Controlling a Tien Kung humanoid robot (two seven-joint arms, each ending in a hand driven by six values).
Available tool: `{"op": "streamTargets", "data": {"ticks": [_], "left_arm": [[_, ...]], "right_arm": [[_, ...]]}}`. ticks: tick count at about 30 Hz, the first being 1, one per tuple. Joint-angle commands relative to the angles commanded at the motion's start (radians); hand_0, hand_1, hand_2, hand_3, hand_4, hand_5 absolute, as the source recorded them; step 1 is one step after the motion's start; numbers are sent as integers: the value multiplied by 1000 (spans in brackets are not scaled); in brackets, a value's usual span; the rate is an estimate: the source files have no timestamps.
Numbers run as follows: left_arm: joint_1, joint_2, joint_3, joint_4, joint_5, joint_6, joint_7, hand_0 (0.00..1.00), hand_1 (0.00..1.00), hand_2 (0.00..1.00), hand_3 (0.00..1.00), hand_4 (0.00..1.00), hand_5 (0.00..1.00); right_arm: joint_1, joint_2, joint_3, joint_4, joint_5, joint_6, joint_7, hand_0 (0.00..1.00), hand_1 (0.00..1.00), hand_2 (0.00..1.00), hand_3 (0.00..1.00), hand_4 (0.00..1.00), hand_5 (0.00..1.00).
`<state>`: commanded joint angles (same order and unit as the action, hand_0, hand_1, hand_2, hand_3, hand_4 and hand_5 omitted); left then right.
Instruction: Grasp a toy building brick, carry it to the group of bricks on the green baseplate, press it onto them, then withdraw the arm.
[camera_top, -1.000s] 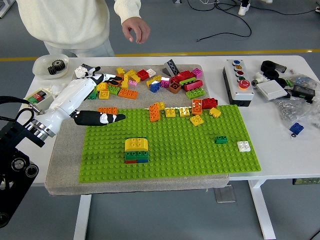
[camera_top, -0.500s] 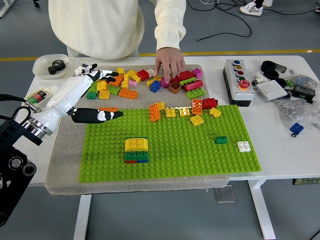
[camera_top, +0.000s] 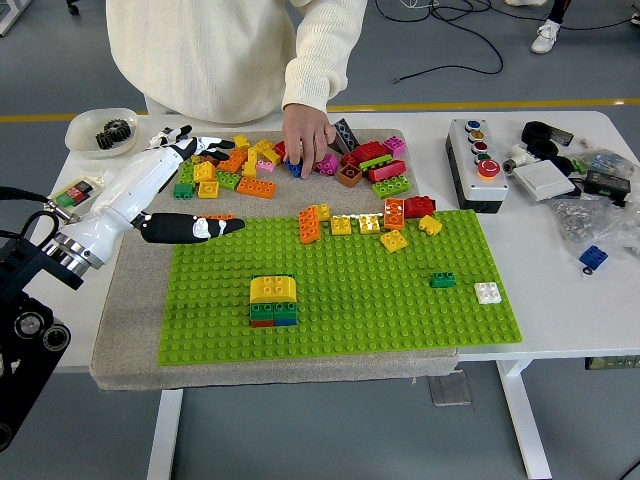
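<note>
Hovering open-fingered over the loose bricks (camera_top: 245, 165), left hand (camera_top: 185, 190) shifted slightly outward, gripping nothing. Person's hand (camera_top: 308, 140) moved left, now touching a blue brick (camera_top: 295, 168).

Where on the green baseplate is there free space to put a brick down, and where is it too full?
The green baseplate is bare between the yellow-topped stack and the small green brick, and along its near edge. Its far edge is crowded with orange, yellow and red bricks. The pile behind is fuller; a person's hand reaches into it, the left hand beside it.
</note>
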<state>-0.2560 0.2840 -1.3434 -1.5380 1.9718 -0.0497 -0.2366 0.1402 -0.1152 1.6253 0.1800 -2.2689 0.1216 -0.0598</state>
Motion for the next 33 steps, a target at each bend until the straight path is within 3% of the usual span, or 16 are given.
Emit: {"op": "streamTargets", "data": {"ticks": [33], "left_arm": [[9, 3, -14, 9, -11, 10, 7, 998, 808, 764, 839, 998, 516]], "right_arm": [[-4, 2, -26, 0, 0, 3, -5, 745, 648, 728, 626, 886, 481]]}}
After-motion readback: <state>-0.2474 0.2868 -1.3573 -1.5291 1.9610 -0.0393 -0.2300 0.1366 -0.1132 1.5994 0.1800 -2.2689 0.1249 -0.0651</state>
